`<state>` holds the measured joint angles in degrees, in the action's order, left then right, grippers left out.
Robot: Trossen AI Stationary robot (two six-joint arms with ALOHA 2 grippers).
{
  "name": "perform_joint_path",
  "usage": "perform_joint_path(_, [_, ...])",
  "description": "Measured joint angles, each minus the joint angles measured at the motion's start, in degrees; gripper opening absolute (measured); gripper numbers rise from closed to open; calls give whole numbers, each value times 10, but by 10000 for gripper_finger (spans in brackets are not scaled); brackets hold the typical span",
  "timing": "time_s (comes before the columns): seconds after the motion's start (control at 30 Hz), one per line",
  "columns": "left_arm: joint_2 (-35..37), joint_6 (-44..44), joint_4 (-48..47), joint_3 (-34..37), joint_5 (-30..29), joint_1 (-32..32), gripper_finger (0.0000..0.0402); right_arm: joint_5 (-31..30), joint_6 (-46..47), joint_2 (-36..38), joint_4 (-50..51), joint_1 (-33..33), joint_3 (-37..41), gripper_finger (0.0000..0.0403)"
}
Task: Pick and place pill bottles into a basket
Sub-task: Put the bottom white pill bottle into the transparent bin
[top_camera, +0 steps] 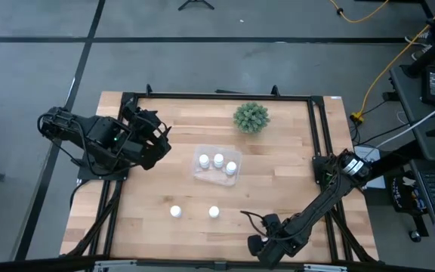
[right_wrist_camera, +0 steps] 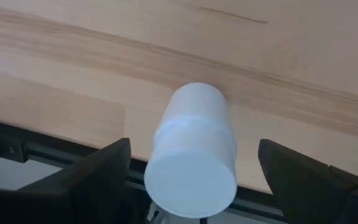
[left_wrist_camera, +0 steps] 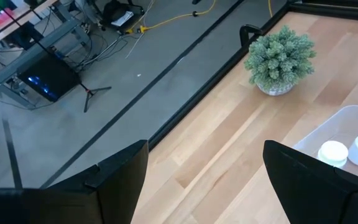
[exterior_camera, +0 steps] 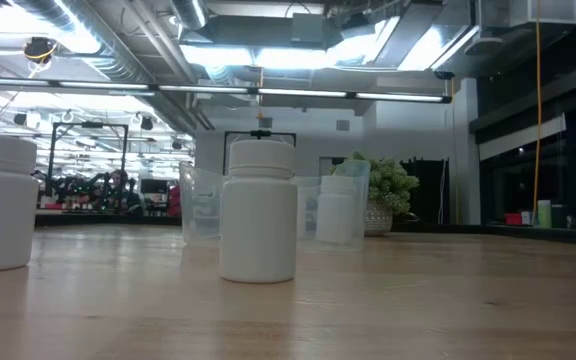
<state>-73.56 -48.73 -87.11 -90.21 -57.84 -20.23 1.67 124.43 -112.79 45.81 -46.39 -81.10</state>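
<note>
Bottles stood in two groups on the bench (top_camera: 278,189). Three sat upright inside the clear basket (top_camera: 205,175) near the centre: one (top_camera: 203,160) at its 9 o'clock end, one (top_camera: 218,159) in the middle, one (top_camera: 231,168) at its 3 o'clock end. Two more stood free toward 6 o'clock of the basket, well apart from it: one (top_camera: 176,211) and another (top_camera: 214,212) beside it.

A sixth bottle (right_wrist_camera: 194,152) showed in the right wrist view, between the wide-spread fingers (right_wrist_camera: 98,180) of the right end effector (top_camera: 259,243), which hung at the bench's 6 o'clock edge; whether the fingers touched it could not be told.

The left end effector (top_camera: 161,140) waited at 9 o'clock of the basket, its fingers spread wide and holding nothing.

A green spiky plant (top_camera: 251,117) stood at 1 o'clock of the basket, near the far edge, apart from everything. Nothing lay between the free bottles and the basket.
</note>
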Motion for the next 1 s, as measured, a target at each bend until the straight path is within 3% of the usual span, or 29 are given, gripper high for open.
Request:
perform_joint_path(0.17, [0, 0, 0, 0, 0, 0, 310, 0, -3, 0, 0, 0, 0, 295])
perform_joint_path(0.4, [0, 0, 0, 0, 0, 0, 310, 1, -18, 0, -4, 0, -2, 161])
perform_joint_path(0.73, [0, 2, 0, 0, 0, 0, 310, 2, -86, 0, -49, 9, -2, 162])
perform_joint_path(1.0, [0, 2, 0, 0, -3, 0, 310, 28, -275, 0, 21, 66, -38, 162])
